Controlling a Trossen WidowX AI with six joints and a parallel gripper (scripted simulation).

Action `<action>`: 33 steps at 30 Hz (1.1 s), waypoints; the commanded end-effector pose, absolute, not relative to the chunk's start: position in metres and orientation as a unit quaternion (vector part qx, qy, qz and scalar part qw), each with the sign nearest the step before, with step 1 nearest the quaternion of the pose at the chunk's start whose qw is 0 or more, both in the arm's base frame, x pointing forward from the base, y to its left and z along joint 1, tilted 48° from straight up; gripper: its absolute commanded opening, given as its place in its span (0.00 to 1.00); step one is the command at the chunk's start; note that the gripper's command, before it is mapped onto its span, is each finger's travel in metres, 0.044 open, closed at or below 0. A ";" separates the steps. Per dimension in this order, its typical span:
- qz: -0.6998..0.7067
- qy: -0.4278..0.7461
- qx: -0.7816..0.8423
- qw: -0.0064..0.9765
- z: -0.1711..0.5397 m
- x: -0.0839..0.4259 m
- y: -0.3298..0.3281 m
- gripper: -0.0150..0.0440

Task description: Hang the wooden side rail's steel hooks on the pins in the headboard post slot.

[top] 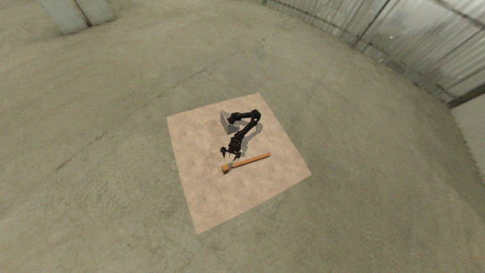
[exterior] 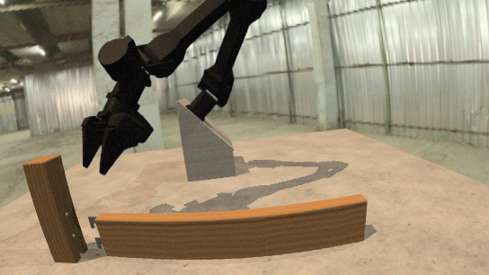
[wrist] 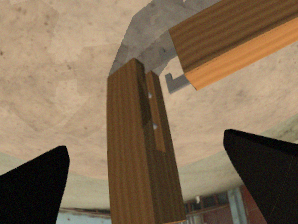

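Note:
The wooden post (top: 225,168) (exterior: 51,211) (wrist: 125,140) stands upright on the table, with two small pins (exterior: 66,214) (wrist: 155,126) in its slot. The curved wooden rail (top: 251,160) (exterior: 234,235) (wrist: 235,40) stands on its long edge on the table. Its steel hooks (exterior: 92,221) (wrist: 172,86) face the post across a small gap, off the pins. My gripper (top: 230,157) (exterior: 94,171) (wrist: 147,147) is open and empty, above the table near the post and the rail's hooked end, touching neither. In the wrist view the post shows between the fingertips.
The grey wedge-shaped arm base (exterior: 207,157) stands on the table (top: 192,187) (exterior: 418,225) behind the rail. The arm reaches from it toward the post. The rail's far end points away from the post, toward the right in the exterior view.

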State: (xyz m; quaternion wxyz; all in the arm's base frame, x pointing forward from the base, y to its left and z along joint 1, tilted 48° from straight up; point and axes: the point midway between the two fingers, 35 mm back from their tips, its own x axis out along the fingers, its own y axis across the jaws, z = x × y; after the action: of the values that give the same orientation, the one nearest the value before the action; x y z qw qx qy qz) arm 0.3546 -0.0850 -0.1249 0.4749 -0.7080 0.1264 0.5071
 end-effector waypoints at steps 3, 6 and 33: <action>0.446 0.278 -0.562 0.639 -0.123 0.358 -0.079 1.00; 0.398 0.344 -0.475 0.705 -0.122 0.360 -0.077 1.00; 0.016 0.521 0.076 0.850 -0.113 0.372 -0.062 1.00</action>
State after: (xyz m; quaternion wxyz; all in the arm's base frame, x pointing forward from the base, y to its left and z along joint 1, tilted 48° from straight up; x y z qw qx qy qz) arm 0.3695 -0.0707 -0.1173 0.8244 -0.2162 0.4700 0.2297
